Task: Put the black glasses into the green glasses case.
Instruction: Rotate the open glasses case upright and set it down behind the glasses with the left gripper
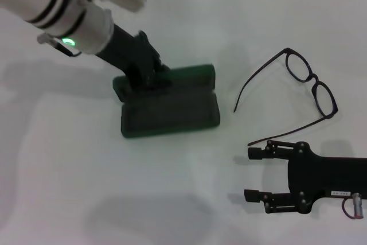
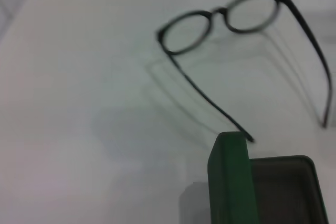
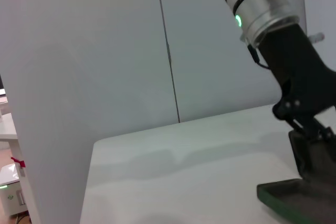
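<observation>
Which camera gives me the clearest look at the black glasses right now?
The head view: the black glasses lie whole on the white table, arms unfolded, beside the open green case. The left wrist view shows them too, but blurred. The right wrist view misses them entirely.

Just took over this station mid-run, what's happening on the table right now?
The left gripper is at the raised lid of the green glasses case, which lies open with its lining showing. The black glasses lie unfolded on the white table to the case's right, not yet picked up. The right gripper hovers open just short of them.
</observation>
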Motion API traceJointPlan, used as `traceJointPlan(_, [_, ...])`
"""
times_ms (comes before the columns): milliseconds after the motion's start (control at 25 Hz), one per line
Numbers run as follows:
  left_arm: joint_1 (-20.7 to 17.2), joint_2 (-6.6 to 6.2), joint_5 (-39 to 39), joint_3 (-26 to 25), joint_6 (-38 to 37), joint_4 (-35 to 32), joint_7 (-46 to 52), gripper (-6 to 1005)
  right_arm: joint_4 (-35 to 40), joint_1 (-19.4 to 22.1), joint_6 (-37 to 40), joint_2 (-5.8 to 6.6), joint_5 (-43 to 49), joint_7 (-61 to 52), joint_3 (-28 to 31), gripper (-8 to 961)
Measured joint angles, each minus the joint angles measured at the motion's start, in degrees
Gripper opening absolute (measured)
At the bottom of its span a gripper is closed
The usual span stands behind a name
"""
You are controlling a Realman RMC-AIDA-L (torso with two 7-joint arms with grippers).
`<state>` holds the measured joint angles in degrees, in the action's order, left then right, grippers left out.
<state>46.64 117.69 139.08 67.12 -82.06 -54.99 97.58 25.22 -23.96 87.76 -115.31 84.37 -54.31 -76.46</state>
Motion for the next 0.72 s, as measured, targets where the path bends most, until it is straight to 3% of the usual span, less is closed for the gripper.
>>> traceJointPlan(240, [-0.92, 1.46, 0.3, 1.01, 0.48, -1.28, -3.29, 251, 0.0, 0.14, 0.05, 0.0, 0.0, 0.0, 0.0, 767])
traceJointPlan(720, [-1.28, 2.06, -0.27, 1.51, 1.06, -1.92, -3.59, 279, 0.0, 0.12, -0.14, 0.0, 0.01, 0.0, 0.0, 767])
